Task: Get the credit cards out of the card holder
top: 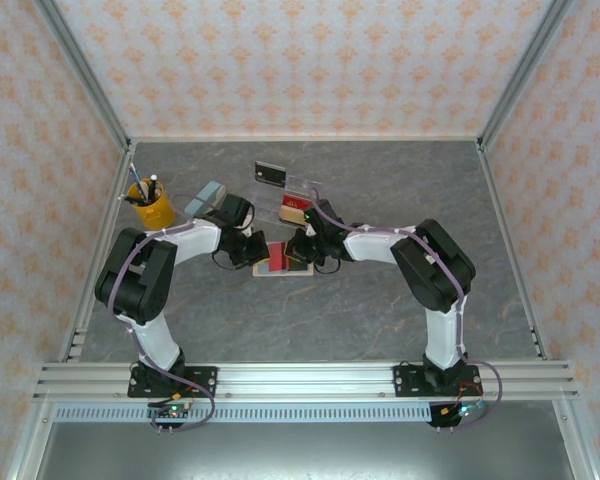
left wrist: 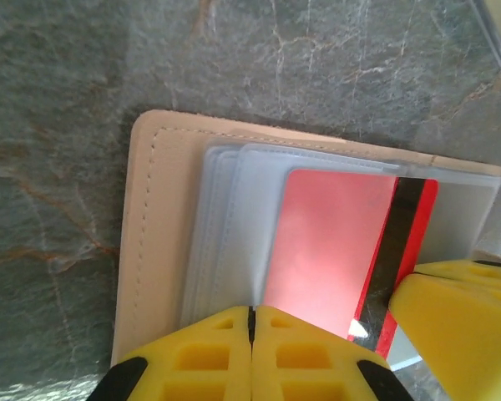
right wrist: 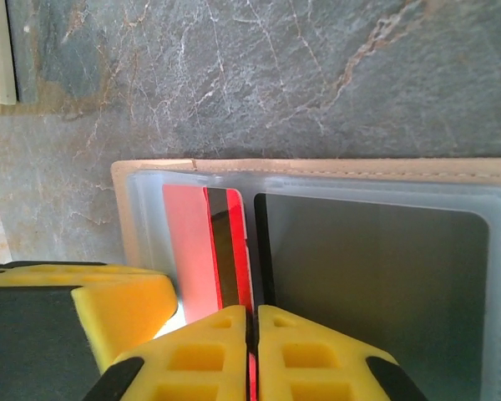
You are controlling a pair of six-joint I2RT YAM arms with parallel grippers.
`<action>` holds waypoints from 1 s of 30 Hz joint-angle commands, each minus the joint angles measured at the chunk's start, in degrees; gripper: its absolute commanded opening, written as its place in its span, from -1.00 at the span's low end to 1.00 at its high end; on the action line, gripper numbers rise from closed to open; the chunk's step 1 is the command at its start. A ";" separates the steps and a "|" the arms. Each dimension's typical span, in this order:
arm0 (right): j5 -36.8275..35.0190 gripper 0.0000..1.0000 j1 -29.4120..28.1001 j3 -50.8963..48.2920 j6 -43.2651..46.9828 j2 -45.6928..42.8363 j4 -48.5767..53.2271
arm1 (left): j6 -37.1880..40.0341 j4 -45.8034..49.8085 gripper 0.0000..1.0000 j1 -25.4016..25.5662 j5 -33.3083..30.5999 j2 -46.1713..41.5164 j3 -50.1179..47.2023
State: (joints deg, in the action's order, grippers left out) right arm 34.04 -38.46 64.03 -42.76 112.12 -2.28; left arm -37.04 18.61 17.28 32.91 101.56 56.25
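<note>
Orange-patterned walls point(top: 280, 60) enclose a grey marbled bench point(top: 330, 320). At upper centre, a clear tray point(top: 305, 186) holds something red; at upper left, a yellow cup point(top: 152, 212) holds pens point(top: 145, 188). The card holder point(top: 280, 266) lies open mid-frame. A red card point(left wrist: 326, 242) in its sleeve is pinched by the right jaws, and the left jaws are pressed together at its edge.
</note>
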 commanded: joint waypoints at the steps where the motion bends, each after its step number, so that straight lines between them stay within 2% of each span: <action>1: 1.39 -0.76 0.48 -0.92 -1.40 1.45 -2.82 | 0.12 2.67 -0.87 0.21 -2.04 1.69 1.23; 15: 4.10 -0.66 0.49 -0.22 -3.21 3.24 -6.06 | -0.67 2.97 -0.89 0.21 -4.43 2.57 -1.65; 19: 2.95 -0.81 0.49 -0.39 -2.66 2.49 -4.43 | -0.67 3.45 -0.89 0.19 -4.78 2.05 -1.46; 23: -0.38 -0.95 0.68 -0.48 0.94 -0.63 1.67 | -0.49 4.14 -0.84 -0.30 -5.05 0.98 -1.15; 30: -3.98 -1.00 1.02 -1.35 9.44 -8.44 11.06 | -0.60 6.37 -0.74 -0.93 -4.40 -1.53 0.92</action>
State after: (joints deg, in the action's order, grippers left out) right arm 33.67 -37.82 63.68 -38.63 107.61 1.91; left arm -37.47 19.53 17.10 31.90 101.65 56.60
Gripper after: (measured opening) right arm 0.043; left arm 0.127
